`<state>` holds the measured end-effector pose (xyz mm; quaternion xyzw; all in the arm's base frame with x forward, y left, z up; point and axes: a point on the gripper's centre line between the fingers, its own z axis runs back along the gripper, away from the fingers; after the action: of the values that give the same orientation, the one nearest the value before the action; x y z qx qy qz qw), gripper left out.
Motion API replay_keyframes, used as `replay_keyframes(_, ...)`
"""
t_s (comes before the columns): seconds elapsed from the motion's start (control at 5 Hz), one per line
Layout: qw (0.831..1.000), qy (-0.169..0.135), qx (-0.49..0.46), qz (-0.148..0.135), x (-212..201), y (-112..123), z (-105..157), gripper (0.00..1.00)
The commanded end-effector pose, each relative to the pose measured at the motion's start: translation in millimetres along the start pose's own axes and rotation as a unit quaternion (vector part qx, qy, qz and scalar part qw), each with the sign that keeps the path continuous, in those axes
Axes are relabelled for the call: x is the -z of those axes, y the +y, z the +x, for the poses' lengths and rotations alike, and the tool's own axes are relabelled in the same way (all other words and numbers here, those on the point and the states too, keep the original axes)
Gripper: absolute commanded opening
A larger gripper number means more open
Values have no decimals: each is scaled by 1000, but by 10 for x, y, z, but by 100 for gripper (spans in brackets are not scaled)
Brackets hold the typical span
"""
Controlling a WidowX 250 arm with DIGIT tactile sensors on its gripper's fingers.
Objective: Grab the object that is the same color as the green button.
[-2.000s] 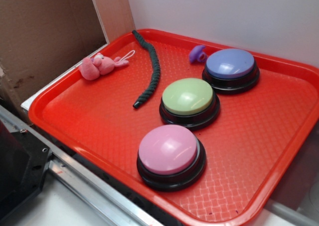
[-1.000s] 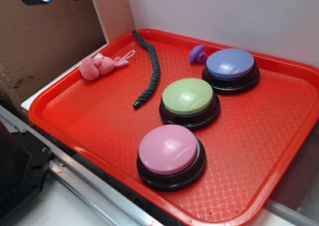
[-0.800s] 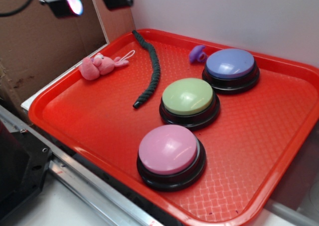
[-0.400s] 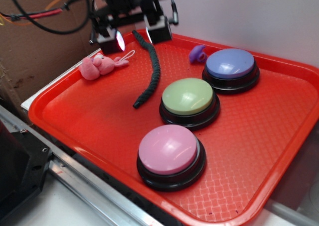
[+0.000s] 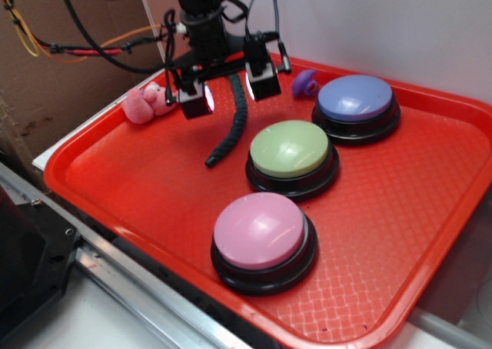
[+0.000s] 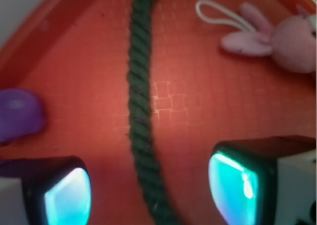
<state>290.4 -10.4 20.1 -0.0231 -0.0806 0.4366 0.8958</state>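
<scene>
The dark green twisted cord [image 5: 231,134] lies on the red tray [image 5: 138,180], left of the light-green dome button [image 5: 290,149] on its black base. My gripper [image 5: 231,89] hangs over the cord's upper half, wide open, one finger on each side of it. In the wrist view the cord [image 6: 141,111] runs down the middle between my two glowing fingertips [image 6: 67,197], and my gripper [image 6: 148,193] is not touching it. The cord's far end is hidden behind the gripper in the exterior view.
A pink plush toy [image 5: 144,104] lies left of the gripper, but at the upper right in the wrist view [image 6: 277,36]. A small purple piece [image 5: 304,81] sits to its right, by the purple-blue button [image 5: 355,99]. A pink button [image 5: 261,231] stands near the front. Cardboard stands behind the tray's left rim.
My gripper came in from the upper left and moved down and right over the tray. It now straddles the cord. Nothing on the tray has moved.
</scene>
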Motion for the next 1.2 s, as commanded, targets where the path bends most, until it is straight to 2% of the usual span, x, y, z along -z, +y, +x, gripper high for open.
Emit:
replay_keyframes(0.0,1000,-8,4,7,129,-74,94,100)
replay_keyframes(0.2,1000,-13,1,2,104,-53,76,13)
replay_keyframes(0.4,1000,-19,-7,4,85,-48,79,0)
replay_keyframes(0.6,993,0,110,-49,-442,89,26,0)
replay_keyframes(0.8,970,21,228,-81,-935,108,90,0)
replay_keyframes(1.0,965,32,248,-80,-1435,67,109,0)
